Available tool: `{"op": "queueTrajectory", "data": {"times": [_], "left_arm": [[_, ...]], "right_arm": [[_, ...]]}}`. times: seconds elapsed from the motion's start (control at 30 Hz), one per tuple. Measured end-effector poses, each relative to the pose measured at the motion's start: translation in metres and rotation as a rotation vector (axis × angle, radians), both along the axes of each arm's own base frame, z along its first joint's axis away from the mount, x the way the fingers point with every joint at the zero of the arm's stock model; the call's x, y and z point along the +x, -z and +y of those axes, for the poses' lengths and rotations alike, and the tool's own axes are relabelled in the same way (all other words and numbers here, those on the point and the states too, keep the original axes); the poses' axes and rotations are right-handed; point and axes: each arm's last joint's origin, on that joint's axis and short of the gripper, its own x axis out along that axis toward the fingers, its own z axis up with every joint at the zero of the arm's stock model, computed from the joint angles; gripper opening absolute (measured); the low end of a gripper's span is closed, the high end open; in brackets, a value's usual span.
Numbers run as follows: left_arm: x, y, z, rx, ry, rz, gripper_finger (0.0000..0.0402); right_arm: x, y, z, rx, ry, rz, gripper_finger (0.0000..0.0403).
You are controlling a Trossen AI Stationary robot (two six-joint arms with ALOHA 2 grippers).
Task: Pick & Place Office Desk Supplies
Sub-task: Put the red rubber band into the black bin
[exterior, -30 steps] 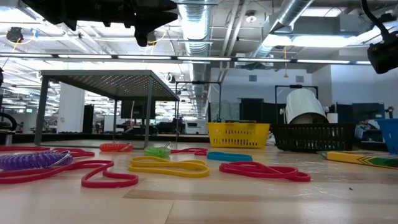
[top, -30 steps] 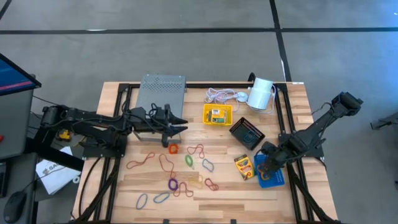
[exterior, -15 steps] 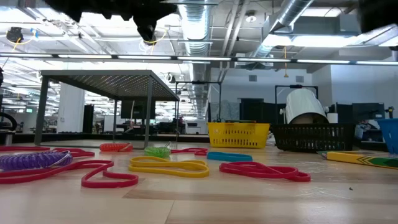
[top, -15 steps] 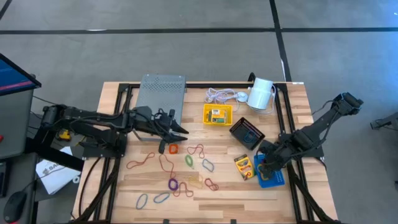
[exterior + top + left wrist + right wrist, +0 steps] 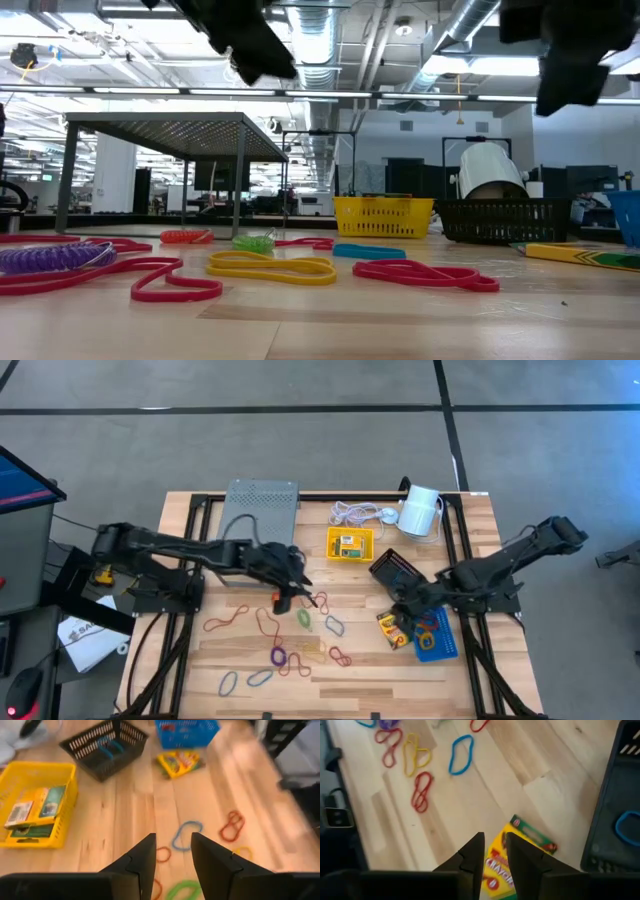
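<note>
Currently the left tool is hovering over the pale wooden slatted worktop, its two dark fingers standing a little apart with nothing between them. It is hanging well to the far-left side of the loose yellow-green crayon box, above thin coloured rubber-band loops: a small orange loop, a blue loop and a red doubled loop are lying just past its fingertips.

Meanwhile the right tool is hanging right over that loose crayon box, its fingers separated by a narrow gap and holding nothing. Just beside the crayon box, on its right, the small blue plastic mesh tray is sitting with bands inside. Behind the crayon box the black mesh rectangular tray is resting at an angle with a blue loop in it. Farther back and to the left of the crayon box the yellow plastic tray is holding more small crayon boxes. Other loops, among them a yellow one, are lying scattered to the left of the crayon box.
</note>
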Motion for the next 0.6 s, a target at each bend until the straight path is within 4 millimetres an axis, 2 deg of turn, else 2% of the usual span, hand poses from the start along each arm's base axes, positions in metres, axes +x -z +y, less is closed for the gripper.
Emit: {"op": "queueTrajectory", "data": {"times": [0.27,0.6], "left_arm": [[0.037,0.027,-0.008,0.046,0.012,0.155,0.0120],[0.067,0.055,-0.011,0.198,-0.024,0.396,0.0120]], "right_arm": [[0.020,0.023,0.000,-0.081,-0.053,0.072,0.0076],[0.044,0.053,-0.003,-0.145,-0.076,0.144,0.0076]]}}
